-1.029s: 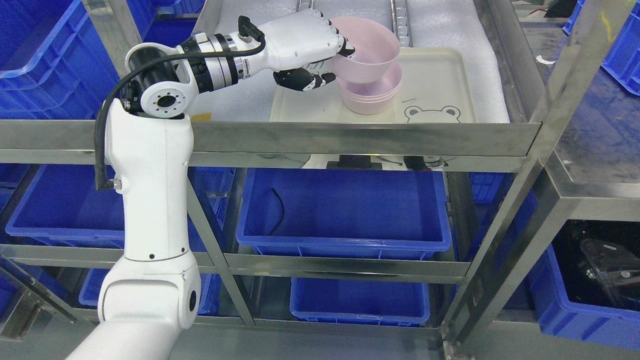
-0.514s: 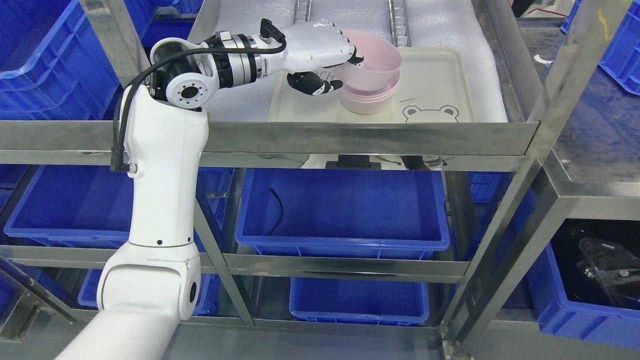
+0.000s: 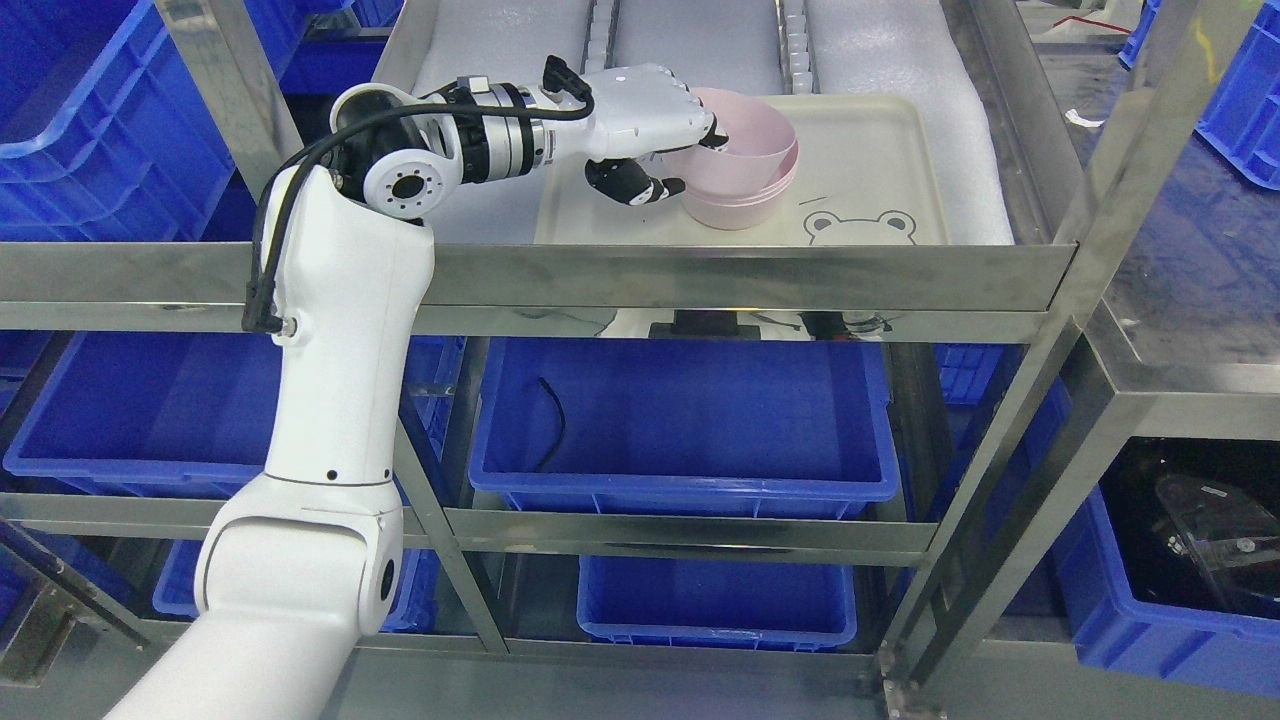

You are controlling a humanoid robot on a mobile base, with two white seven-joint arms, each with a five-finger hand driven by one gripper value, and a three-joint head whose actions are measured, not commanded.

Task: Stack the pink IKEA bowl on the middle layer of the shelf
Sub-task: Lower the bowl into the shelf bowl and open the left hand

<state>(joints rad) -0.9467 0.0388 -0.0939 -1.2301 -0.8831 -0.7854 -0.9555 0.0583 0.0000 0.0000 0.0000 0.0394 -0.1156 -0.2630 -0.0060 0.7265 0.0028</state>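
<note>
A pink bowl [image 3: 755,140] sits nested in a stack of pink bowls [image 3: 740,208] on a cream tray [image 3: 880,160] with a bear print, on the steel shelf's upper level. My left hand [image 3: 665,150] reaches in from the left and is shut on the top bowl's left rim, fingers over the rim and thumb outside below it. The bowl's near left wall is hidden by the hand. My right hand does not show.
The steel shelf rail [image 3: 620,275] runs across in front of the tray. White foam [image 3: 500,60] lines the shelf. Blue bins [image 3: 685,420] fill the lower levels and the left side [image 3: 80,100]. A steel post [image 3: 1100,200] stands at right.
The left hand has lowered the top pink bowl down into the stack; it stood raised and tilted above it a second ago. The forearm has moved forward and right.
</note>
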